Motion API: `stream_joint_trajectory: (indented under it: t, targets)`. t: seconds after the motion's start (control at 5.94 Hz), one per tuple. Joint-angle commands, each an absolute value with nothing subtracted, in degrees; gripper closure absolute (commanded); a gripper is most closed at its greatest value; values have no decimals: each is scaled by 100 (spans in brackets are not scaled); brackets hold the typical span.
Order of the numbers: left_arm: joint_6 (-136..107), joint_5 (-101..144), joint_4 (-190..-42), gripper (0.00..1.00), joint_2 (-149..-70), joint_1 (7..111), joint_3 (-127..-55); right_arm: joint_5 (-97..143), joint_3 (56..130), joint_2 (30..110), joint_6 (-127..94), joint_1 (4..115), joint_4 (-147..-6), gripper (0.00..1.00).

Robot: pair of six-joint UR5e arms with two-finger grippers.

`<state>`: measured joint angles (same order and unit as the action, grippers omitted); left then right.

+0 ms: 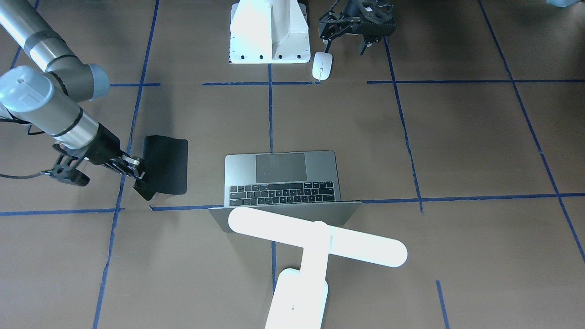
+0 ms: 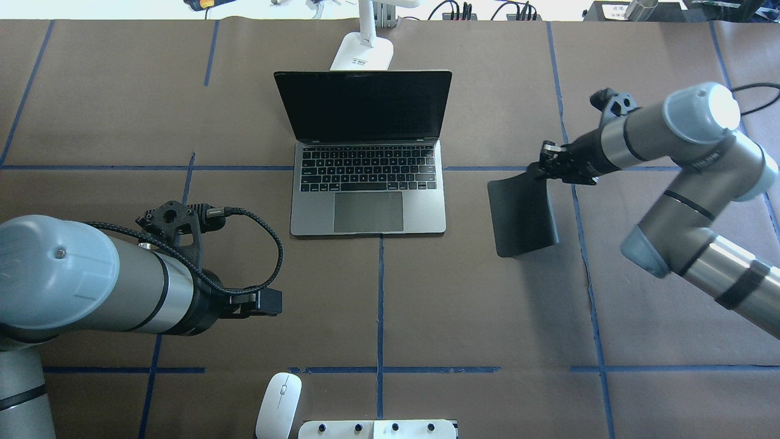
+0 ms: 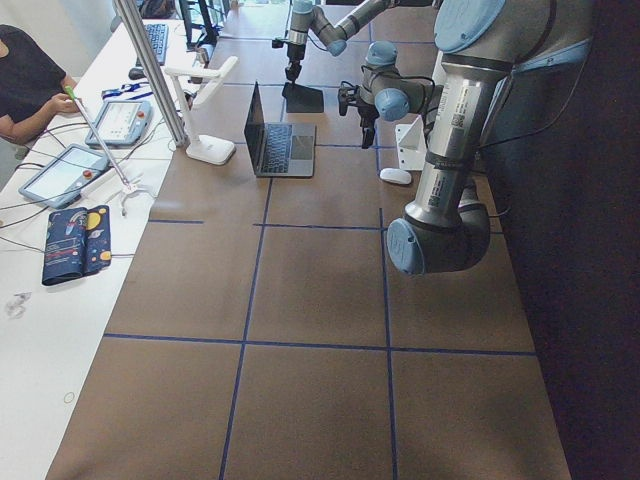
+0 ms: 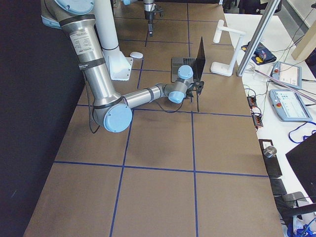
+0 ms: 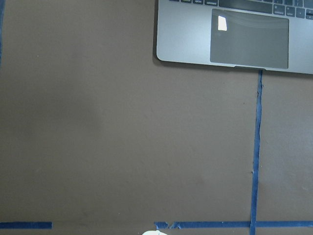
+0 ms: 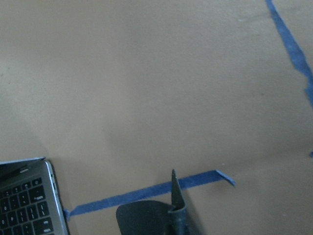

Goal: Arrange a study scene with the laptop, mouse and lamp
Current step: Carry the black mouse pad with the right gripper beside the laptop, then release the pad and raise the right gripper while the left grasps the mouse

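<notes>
The grey laptop (image 2: pixel 367 183) stands open at the table's middle, screen dark; it also shows in the front view (image 1: pixel 281 178). The white lamp (image 1: pixel 317 240) stands behind it, its bar head over the lid; the overhead view shows its base (image 2: pixel 362 55). The white mouse (image 2: pixel 278 405) lies near the robot pedestal (image 1: pixel 267 32) and shows in the front view (image 1: pixel 322 65). My left gripper (image 1: pixel 346 43) is open and empty, hanging just beside and above the mouse. My right gripper (image 1: pixel 137 176) is shut on the edge of a black mouse pad (image 2: pixel 524 210), held tilted to the right of the laptop.
Blue tape lines (image 2: pixel 380 305) grid the brown table. The right wrist view shows the pad's edge (image 6: pixel 146 220) and the laptop's corner (image 6: pixel 24 200). The left wrist view shows the laptop's front (image 5: pixel 225 34). Tablets and an operator are at the far side (image 3: pixel 60 170).
</notes>
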<state>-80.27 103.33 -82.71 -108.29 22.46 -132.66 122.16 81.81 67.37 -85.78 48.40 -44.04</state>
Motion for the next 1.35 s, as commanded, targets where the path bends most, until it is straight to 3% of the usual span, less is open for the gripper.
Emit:
stream_joint_trajectory:
  t: [0.0, 0.34, 0.51, 1.18]
  targets:
    - [-8016, 10310, -8288, 0, -10846, 2224, -13245, 12208, 7780, 6294, -8578, 4851, -4403, 100]
    - [-8024, 10275, -8279, 0, -10767, 2206, -13271, 12208, 7568, 6092, -8561, 4843, -4456, 95]
    - [-7990, 10179, -8262, 0, -10758, 1980, -13228, 12225, 7585, 6100, -8326, 4851, -4473, 1]
    - [-6961, 10187, -8235, 0, -10520, 1154, -12964, 13471, 7699, 6310, -8000, 5877, -4465, 0]
